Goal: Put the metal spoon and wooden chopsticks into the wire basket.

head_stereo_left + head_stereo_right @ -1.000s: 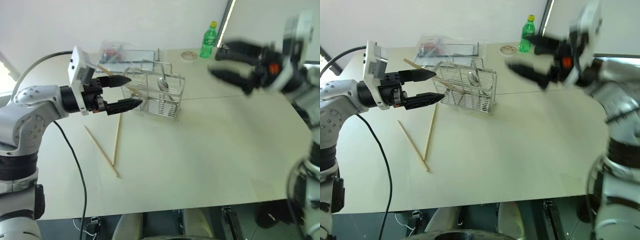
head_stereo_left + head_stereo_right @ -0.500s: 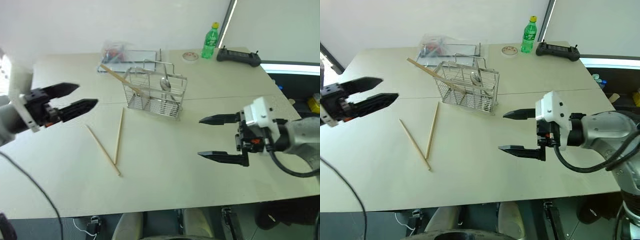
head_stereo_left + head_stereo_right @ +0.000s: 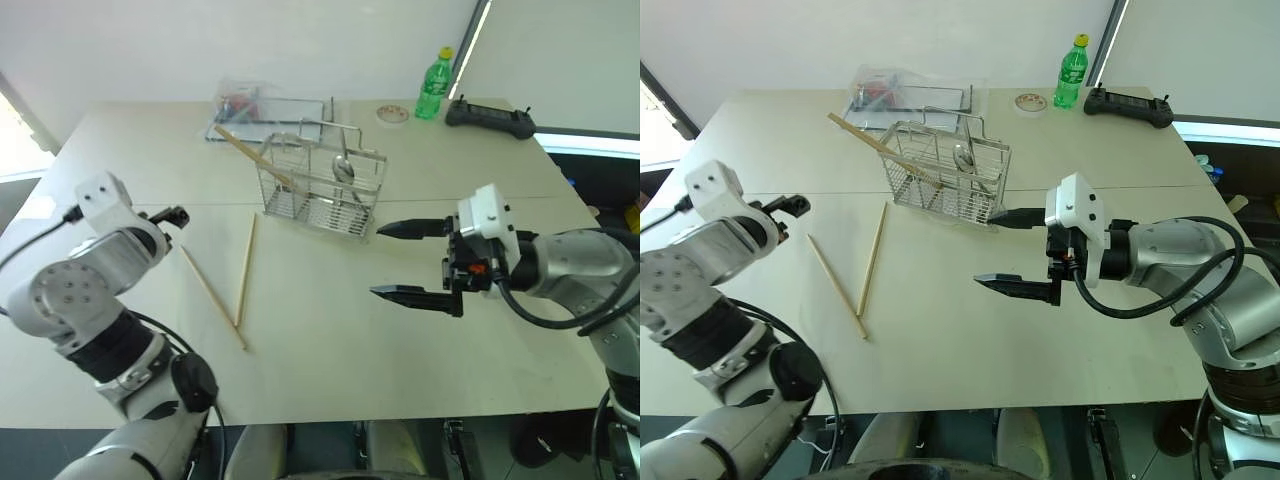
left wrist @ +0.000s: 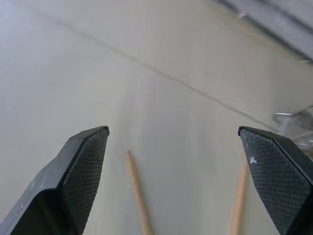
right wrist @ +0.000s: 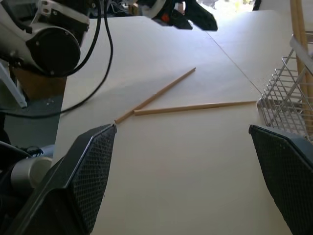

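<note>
Wooden chopsticks [image 3: 237, 285] flat on beige table [image 3: 400, 330].

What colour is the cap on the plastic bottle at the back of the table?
Yellow, on a green plastic bottle; clearest in the right eye view.

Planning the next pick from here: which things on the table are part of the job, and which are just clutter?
Job:
- wire basket, two chopsticks leaning in it
- metal spoon, in the basket
- two wooden chopsticks on the table

Clutter:
- green bottle
- tape roll
- black controller
- flat wire tray
</note>
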